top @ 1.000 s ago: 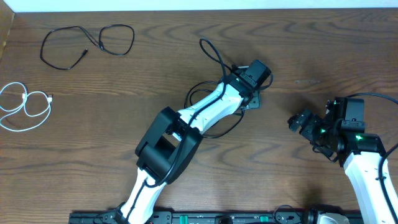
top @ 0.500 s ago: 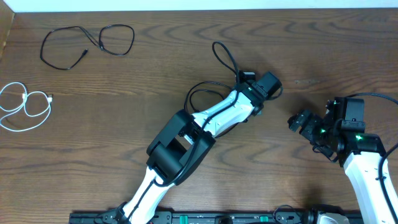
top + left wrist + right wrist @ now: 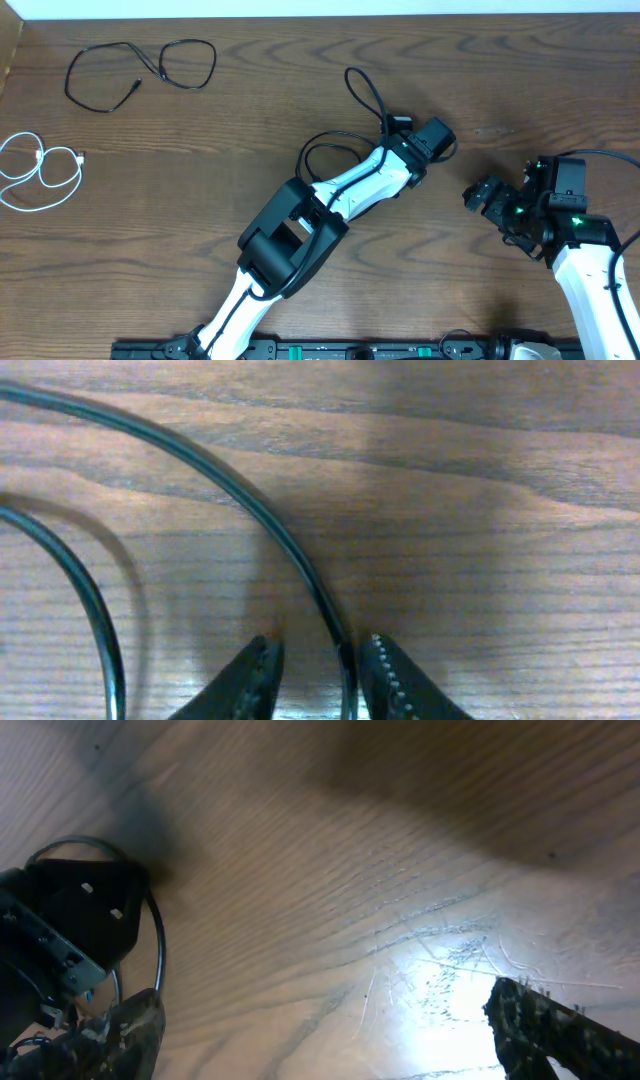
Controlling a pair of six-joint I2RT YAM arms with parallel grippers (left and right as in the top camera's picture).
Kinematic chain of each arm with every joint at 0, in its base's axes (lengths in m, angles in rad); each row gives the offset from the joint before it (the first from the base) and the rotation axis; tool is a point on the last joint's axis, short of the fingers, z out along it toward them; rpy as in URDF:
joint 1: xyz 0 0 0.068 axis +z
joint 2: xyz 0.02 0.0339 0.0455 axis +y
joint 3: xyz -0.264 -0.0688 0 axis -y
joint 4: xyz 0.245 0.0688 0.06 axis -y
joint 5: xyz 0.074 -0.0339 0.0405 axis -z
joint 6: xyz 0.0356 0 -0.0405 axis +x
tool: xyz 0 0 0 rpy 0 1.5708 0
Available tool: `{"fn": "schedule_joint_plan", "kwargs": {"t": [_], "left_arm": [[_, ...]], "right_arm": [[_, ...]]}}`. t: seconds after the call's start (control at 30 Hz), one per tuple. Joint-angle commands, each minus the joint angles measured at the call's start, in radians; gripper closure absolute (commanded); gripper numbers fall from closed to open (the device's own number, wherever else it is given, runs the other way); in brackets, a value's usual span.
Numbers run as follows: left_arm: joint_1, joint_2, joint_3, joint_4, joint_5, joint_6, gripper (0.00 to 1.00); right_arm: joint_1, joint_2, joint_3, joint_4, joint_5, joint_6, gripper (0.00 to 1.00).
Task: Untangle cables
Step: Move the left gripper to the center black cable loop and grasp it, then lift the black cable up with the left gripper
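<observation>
Jaws of left gripper [image 3: 320,652] stand parted astride black cable [image 3: 288,548], likely poised to seize it. Right gripper [image 3: 322,1000], at 4 o'clock, hangs spread, empty, probably in reserve.

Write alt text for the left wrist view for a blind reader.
Two fingertips of the left gripper, slightly apart, straddle a thin black cable that arcs up and left across the brown wooden table. A second black strand curves down the left side.
</observation>
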Motion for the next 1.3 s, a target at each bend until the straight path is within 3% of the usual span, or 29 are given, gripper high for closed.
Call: {"fn": "schedule_joint_plan", "kwargs": {"t": [0.0, 0.17, 0.2, 0.5, 0.53, 0.6, 0.63, 0.83, 1.13, 1.27], "left_arm": [[0.032, 0.074, -0.028, -0.026, 0.055, 0.006, 0.64], [0.076, 0.074, -0.028, -0.026, 0.155, 0.007, 0.66], [0.078, 0.074, -0.028, -0.029, 0.158, 0.008, 0.71], [0.071, 0.077, -0.028, -0.031, 0.157, 0.011, 0.72], [0.071, 0.078, -0.028, -0.031, 0.157, 0.011, 0.73], [0.071, 0.080, -0.028, -0.031, 0.157, 0.011, 0.90], [0.071, 0.080, -0.028, -0.031, 0.157, 0.011, 0.92], [0.073, 0.074, -0.020, -0.032, 0.157, 0.102, 0.93], [0.133, -0.232, 0.019, -0.101, 0.163, 0.135, 0.93], [0.190, -0.406, 0.019, -0.120, 0.257, 0.135, 0.93]], "right_arm": [[-0.002, -0.006, 0.015, -0.001, 0.005, -0.010, 0.01], [-0.002, -0.006, 0.015, -0.001, 0.005, -0.010, 0.01], [-0.002, -0.006, 0.015, -0.001, 0.005, -0.010, 0.01], [-0.002, -0.006, 0.015, -0.001, 0.005, -0.009, 0.01], [-0.002, -0.006, 0.015, -0.001, 0.005, -0.010, 0.01], [-0.002, -0.006, 0.015, -0.001, 0.005, -0.009, 0.01], [-0.002, -0.006, 0.015, -0.001, 0.005, -0.010, 0.01], [-0.002, -0.006, 0.015, -0.001, 0.005, -0.010, 0.01], [-0.002, -0.006, 0.015, -0.001, 0.005, -0.010, 0.01], [-0.002, -0.006, 0.015, -0.001, 0.005, -0.010, 0.01]]}}
